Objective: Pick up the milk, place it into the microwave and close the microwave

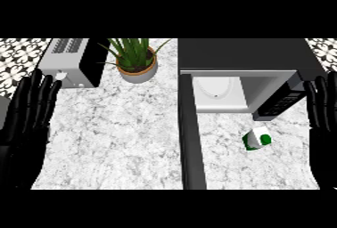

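A small white and green milk carton (257,138) lies on the marble counter (118,133), in front of the microwave (244,75). The microwave's door (191,133) is swung open toward me, seen edge-on as a long dark strip left of the carton. Inside shows a white cavity with a round plate (216,88). My right hand (324,107) stands open at the right edge, fingers up, right of the carton and apart from it. At the left edge my left hand (27,107) is open too, fingers up, holding nothing.
A toaster (72,62) sits at the back left. A potted green plant (136,60) stands between it and the microwave. Patterned tiles show at both far corners. Bare counter lies between the left hand and the door.
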{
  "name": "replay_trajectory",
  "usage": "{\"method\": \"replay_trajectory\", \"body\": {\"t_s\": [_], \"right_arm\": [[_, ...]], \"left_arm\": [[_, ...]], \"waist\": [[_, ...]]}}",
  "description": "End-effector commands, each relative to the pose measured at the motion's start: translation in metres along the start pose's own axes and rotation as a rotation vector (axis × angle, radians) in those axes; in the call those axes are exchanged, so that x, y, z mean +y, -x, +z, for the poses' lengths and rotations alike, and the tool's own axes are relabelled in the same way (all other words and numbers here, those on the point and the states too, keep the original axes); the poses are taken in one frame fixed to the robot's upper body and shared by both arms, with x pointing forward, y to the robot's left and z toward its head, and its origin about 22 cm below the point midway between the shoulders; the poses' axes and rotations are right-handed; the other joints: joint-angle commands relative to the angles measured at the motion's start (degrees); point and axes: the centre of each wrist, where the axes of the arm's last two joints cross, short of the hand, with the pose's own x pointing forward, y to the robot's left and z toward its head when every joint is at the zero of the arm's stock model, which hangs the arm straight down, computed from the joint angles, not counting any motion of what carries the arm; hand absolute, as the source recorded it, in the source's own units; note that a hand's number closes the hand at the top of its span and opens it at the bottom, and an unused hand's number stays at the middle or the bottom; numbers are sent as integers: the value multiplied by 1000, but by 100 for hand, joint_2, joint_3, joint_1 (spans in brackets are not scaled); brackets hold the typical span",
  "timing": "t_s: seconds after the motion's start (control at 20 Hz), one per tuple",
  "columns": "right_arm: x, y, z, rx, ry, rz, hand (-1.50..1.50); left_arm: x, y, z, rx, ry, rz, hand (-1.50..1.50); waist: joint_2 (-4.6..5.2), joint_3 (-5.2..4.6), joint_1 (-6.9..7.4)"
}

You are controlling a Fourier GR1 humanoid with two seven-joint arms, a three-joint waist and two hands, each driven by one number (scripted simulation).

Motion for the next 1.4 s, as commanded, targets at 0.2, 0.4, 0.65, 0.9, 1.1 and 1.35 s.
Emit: {"method": "replay_trajectory", "body": {"t_s": [0.2,0.4,0.65,0.9,1.1,1.35], "right_arm": [[-48,-5,20,36,-92,14,-150],[-47,0,37,242,-172,-23,-150],[-61,13,53,252,-182,-17,-150],[-70,26,51,275,-160,-12,-150],[-56,48,61,296,-169,-14,-150],[-77,67,80,332,-129,-63,-150]], "left_arm": [[-11,-20,15,56,-40,66,-150],[-28,20,46,199,-178,296,-150],[-45,10,89,191,-183,329,-150],[-45,4,97,198,-164,333,-150],[-52,7,97,167,-168,303,-150],[-36,12,135,185,-186,335,-150]], "waist": [[179,-38,-24],[189,-50,-28],[176,-43,31],[183,-42,19],[186,-41,14],[182,-43,32]]}}
